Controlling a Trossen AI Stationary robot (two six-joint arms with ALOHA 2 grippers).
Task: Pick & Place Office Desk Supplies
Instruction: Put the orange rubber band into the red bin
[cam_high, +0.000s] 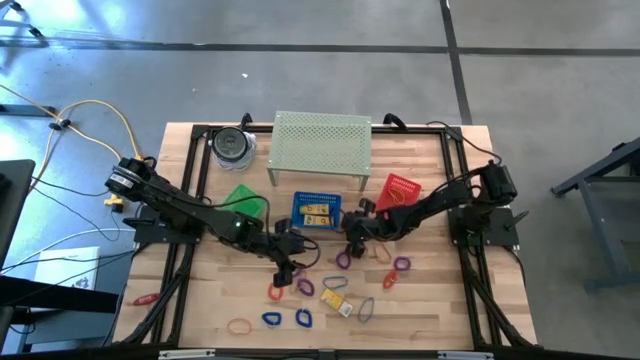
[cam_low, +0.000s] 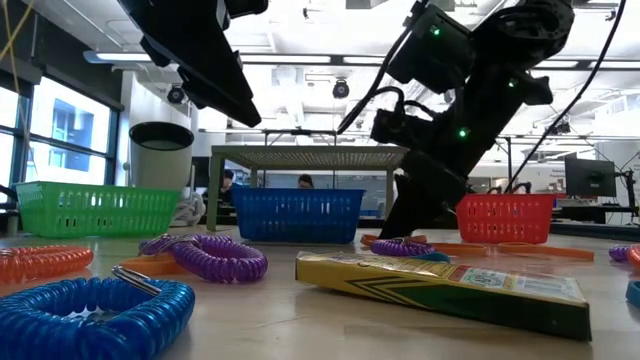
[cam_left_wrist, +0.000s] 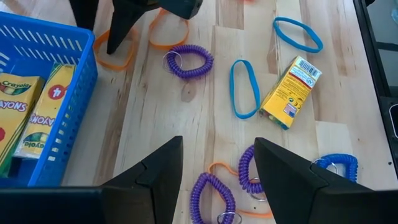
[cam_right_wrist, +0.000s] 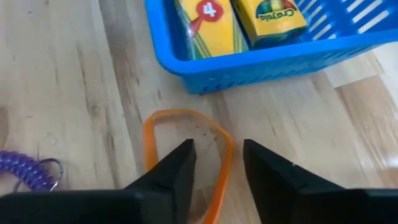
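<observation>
Loose supplies lie on the wooden table: purple coil loops (cam_left_wrist: 188, 60), blue bands (cam_left_wrist: 244, 87), a blue coil (cam_left_wrist: 336, 167) and a yellow crayon box (cam_left_wrist: 290, 92). A blue basket (cam_high: 316, 210) holds more crayon boxes (cam_right_wrist: 205, 18). My right gripper (cam_right_wrist: 217, 158) is low over the table just in front of the basket. It is open, and its fingers stand on either side of one side of an orange band (cam_right_wrist: 148, 146) lying flat. My left gripper (cam_left_wrist: 217, 168) hovers open above two purple coils (cam_left_wrist: 214, 196) and shows in the high view (cam_high: 288, 270) near the table's middle.
A green basket (cam_high: 245, 203) and a red basket (cam_high: 398, 190) flank the blue one. Behind them stand a perforated metal shelf (cam_high: 320, 145) and a round container (cam_high: 232, 145). More loops lie near the front edge (cam_high: 285, 320). A black frame (cam_high: 195, 180) borders the table.
</observation>
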